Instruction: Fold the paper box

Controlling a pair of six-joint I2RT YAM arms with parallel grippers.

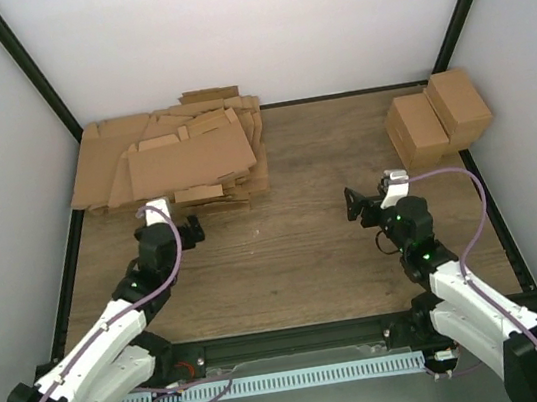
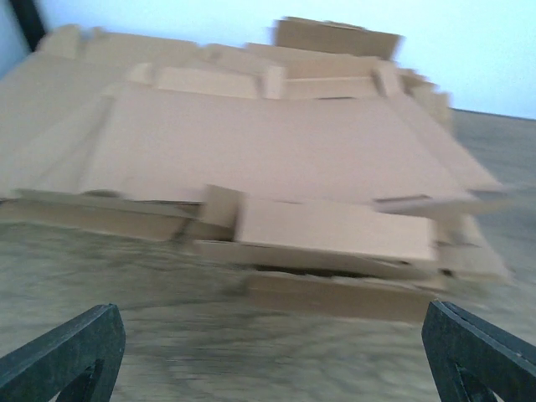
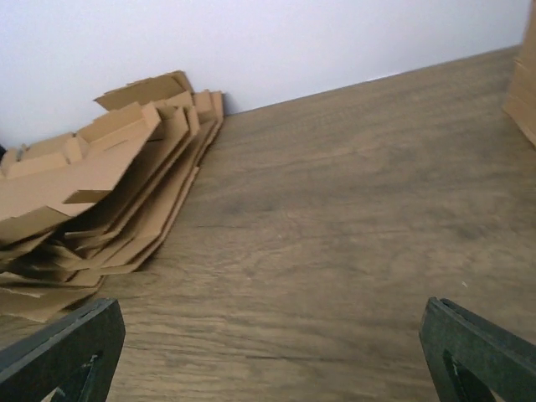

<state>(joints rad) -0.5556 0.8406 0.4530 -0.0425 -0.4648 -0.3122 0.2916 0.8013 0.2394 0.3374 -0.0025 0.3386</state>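
Left gripper point(image 1: 182, 232) hangs well above the table with its jaws spread wide and nothing between them. Its nose is aimed at the cardboard ahead, which reads to me like the approach to a pick. Right gripper point(image 1: 358, 204) is likewise spread and holds nothing, turned across the boards toward the back wall. I'd guess it is placed there to lend a second set of fingers once a sheet is drawn out. Beneath both runs the wooden table point(image 1: 297, 257), with room between them for creasing. Straight ahead of the left gripper, and well across the table from the right one, sprawls the heap point(image 1: 175, 149) of flat brown sheets, set against the back wall and leaving the working space free. Beyond the right gripper and off to its right stand two neat cuboids point(image 1: 438, 115), touching one another in the corner, presumably parked as done work. Smallest is what I take for the paper box point(image 2: 335, 230): a single creased piece with a short flap point(image 2: 222, 205) turned up. It lies at the heap's near edge, the closest thing to the left gripper's fingertips point(image 2: 67, 352). Whether it rests loose or is tucked under its neighbours I cannot tell, as the left wrist view is blurred.
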